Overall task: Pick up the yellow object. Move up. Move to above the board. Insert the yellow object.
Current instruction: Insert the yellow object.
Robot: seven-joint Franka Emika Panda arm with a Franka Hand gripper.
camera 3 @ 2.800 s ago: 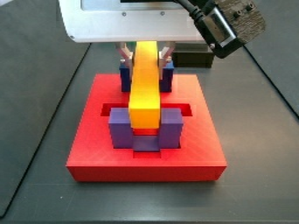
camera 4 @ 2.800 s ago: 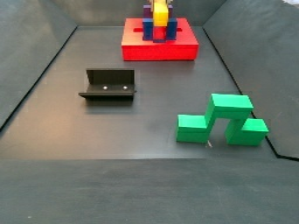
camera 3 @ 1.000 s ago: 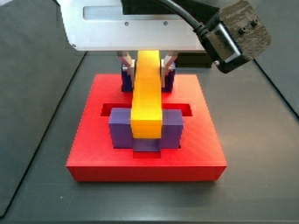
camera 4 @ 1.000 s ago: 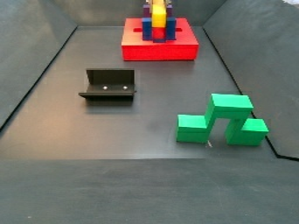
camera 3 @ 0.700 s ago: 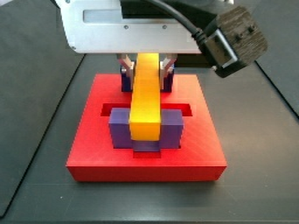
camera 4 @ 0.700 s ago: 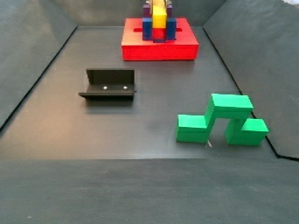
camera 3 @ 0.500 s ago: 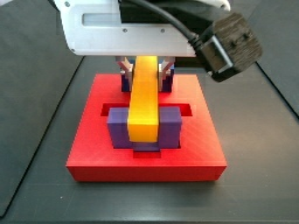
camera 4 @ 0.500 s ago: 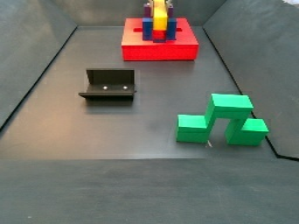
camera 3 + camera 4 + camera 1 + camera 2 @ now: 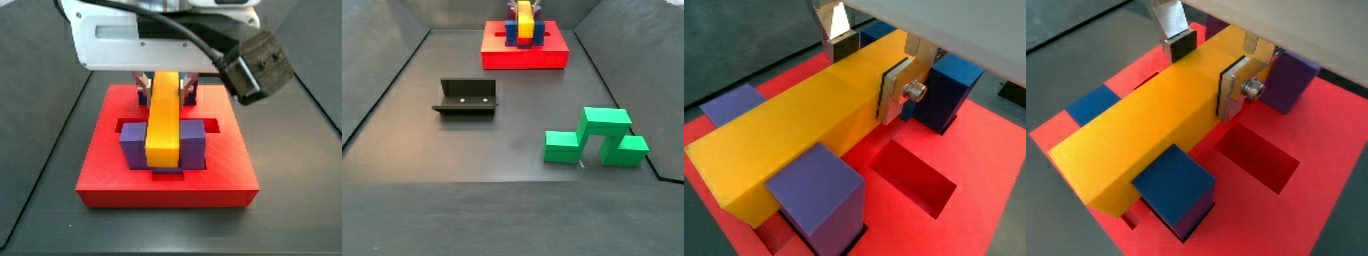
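Note:
The yellow object [image 9: 163,120], a long yellow-orange bar, lies lengthwise between the two pairs of blue-purple posts [image 9: 132,146] on the red board [image 9: 107,180]. Its underside sits low between the posts. My gripper [image 9: 166,80] is at the bar's middle, under the white wrist housing, and is shut on the bar. In both wrist views the silver fingers [image 9: 895,88] [image 9: 1233,85] press the bar's [image 9: 791,130] [image 9: 1140,135] sides, with the gripper [image 9: 869,68] [image 9: 1207,68] above the board [image 9: 985,150] [image 9: 1327,130]. A side view shows the board [image 9: 529,60] far off with the bar [image 9: 525,18] on it.
A dark fixture [image 9: 466,97] stands on the grey floor left of centre. Green blocks [image 9: 603,135] stand at the right front. An open recessed slot [image 9: 911,178] in the board lies beside the bar. The black camera mount [image 9: 254,65] hangs at the right.
The gripper has come down with the yellow bar. The bar now sits lower between the posts than before. Fixture and green blocks have not moved.

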